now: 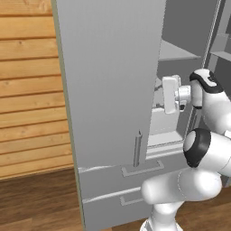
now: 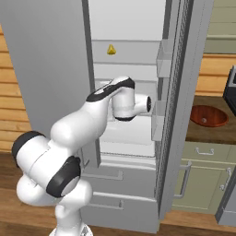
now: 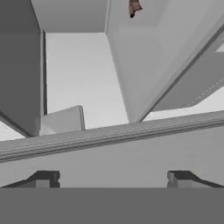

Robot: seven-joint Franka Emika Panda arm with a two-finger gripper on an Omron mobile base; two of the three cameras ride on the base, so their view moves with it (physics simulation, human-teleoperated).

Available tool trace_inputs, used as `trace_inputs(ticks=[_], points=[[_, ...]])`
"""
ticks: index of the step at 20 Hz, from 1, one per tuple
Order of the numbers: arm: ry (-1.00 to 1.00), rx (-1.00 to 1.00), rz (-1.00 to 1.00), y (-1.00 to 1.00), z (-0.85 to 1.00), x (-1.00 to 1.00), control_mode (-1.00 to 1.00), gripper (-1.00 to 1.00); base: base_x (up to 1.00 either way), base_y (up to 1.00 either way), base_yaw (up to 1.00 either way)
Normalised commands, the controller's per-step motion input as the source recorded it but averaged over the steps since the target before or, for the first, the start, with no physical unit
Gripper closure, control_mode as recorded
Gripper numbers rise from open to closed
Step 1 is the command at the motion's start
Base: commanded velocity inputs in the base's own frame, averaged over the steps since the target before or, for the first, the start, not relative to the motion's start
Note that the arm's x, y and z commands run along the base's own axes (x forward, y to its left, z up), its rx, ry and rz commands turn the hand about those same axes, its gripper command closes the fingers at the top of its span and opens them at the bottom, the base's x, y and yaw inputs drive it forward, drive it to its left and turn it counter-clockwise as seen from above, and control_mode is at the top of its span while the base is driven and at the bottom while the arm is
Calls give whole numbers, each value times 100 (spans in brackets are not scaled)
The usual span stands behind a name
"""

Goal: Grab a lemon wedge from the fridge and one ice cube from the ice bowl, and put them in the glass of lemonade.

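The grey fridge (image 1: 108, 67) stands with its right door swung open, the left door (image 2: 46, 55) still closed. The lemon wedge (image 2: 111, 50), tiny and yellow, lies on an upper shelf inside; it looks brownish at the top of the hand view (image 3: 134, 7). My arm reaches into the middle compartment, well below the wedge. My gripper (image 3: 113, 179) is open with nothing between its fingertips (image 3: 43, 178), facing the left door's edge. The reddish-brown ice bowl (image 2: 209, 115) sits on the counter right of the fridge. The glass of lemonade is out of view.
The open right door (image 2: 184, 92) carries bins (image 2: 163, 57) close to my wrist. Two lower drawers (image 1: 117, 189) sit beneath the compartment. Beige cabinets (image 2: 203, 175) stand under the counter. A wooden wall (image 1: 27, 90) lies left of the fridge.
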Motion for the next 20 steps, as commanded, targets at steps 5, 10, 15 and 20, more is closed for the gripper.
trace_inputs(ticks=[5,10,15,20], points=[[-10,14,14,0,24,-39,-100,-100,0,0,0],[-10,7,11,13,1,-16,-100,-100,0,0,0],[-1,0,12,52,0,-36,-100,-100,0,0,0],[0,2,0,-5,0,13,-100,-100,0,0,0]])
